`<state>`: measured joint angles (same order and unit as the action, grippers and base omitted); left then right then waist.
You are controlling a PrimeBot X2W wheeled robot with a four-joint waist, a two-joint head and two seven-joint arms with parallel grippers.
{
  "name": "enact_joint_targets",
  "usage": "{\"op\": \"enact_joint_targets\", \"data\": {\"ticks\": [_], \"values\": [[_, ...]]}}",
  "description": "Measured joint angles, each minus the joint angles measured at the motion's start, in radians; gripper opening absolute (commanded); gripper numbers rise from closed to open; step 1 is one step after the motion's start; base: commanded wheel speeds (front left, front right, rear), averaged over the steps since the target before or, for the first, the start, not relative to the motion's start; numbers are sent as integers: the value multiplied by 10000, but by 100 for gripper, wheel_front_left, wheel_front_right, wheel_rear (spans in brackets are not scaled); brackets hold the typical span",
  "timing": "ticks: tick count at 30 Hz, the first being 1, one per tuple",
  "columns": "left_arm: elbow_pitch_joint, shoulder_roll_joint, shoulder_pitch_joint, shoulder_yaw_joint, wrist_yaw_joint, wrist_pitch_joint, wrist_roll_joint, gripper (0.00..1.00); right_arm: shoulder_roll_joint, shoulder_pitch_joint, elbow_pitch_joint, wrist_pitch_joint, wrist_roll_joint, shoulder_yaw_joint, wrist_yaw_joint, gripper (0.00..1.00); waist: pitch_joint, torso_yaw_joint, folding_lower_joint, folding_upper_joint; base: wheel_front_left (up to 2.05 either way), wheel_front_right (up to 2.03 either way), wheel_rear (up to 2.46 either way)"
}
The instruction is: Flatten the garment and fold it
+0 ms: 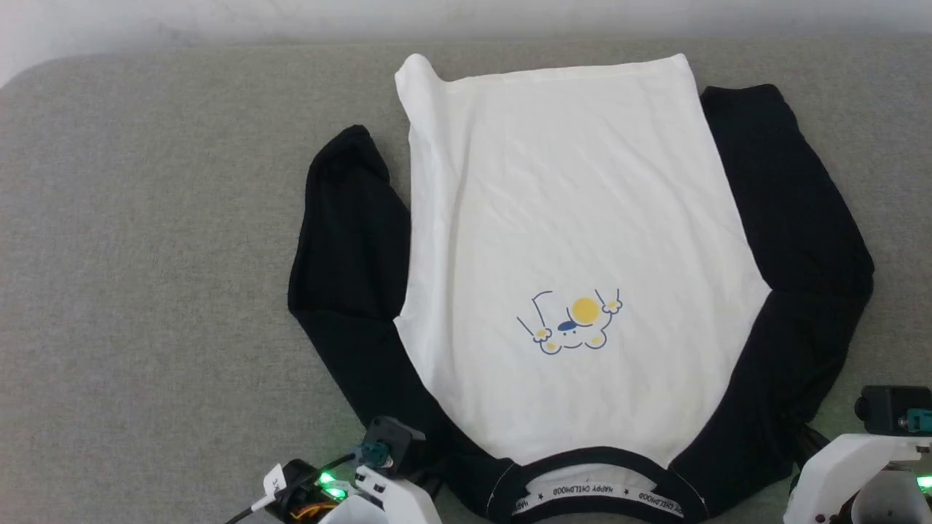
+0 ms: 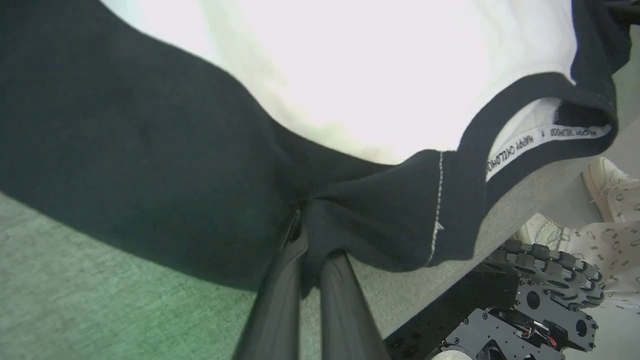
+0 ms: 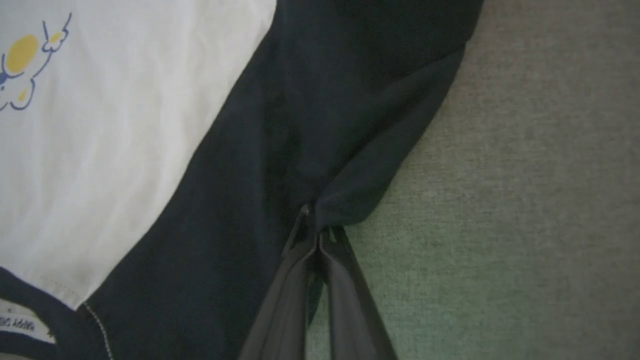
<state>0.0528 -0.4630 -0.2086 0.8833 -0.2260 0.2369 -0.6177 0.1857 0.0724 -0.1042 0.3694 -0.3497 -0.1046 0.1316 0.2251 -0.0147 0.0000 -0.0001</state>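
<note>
At frame centre, garment is laid flat.
Black shoulders are clamped by left gripper and right gripper.

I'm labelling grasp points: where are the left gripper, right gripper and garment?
left gripper [image 2: 303, 232]: left wrist view, between its fingertips
right gripper [image 3: 316, 226]: right wrist view, between its fingertips
garment [image 1: 575, 240]: head view, white front panel

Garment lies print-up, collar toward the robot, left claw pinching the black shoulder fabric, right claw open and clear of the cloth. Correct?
No. The right claw is not open: it is shut on the black sleeve fabric of the garment, as the right wrist view shows. The rest holds: print-up, collar toward the robot, left claw pinching black shoulder fabric.
</note>
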Motion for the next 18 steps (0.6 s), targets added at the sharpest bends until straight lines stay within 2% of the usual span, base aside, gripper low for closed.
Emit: {"op": "enact_joint_targets", "data": {"ticks": [4, 5, 6, 7, 8, 13, 18], "values": [[481, 274, -119, -8, 121, -203, -71, 0, 10, -137, -293, -46, 155, -79, 10, 0, 88, 92, 0, 0, 0, 0, 0], [566, 322, -139, -27, 130, -284, -88, 12, 17, -157, -334, -52, 184, -90, 13, 16, 105, 109, -1, 0, 0, 0, 0], [621, 385, -138, -48, 130, -385, -119, 42, 13, -167, -336, -52, 184, -125, 15, 42, 120, 125, -1, 0, 0, 0, 0], [646, 453, -132, -84, 128, -466, -192, 73, -2, -167, -316, -59, 169, -176, 15, 83, 127, 141, -1, 0, 0, 0, 0], [639, 520, -114, -169, 119, -575, -301, 100, -19, -165, -263, -96, 136, -219, 15, 100, 124, 156, 0, 0, 0, 0, 0], [69, 709, 439, -732, -278, -1022, -918, 100, -301, 14, 573, 0, -236, -836, 12, 100, -39, 173, 2, 0, 0, 0, 0], [-1398, -54, 1337, -1315, -965, -1156, -1177, 100, -512, 655, 2075, 405, -483, -1519, 10, 100, -346, 176, 1, 0, 0, 0, 0]]}}
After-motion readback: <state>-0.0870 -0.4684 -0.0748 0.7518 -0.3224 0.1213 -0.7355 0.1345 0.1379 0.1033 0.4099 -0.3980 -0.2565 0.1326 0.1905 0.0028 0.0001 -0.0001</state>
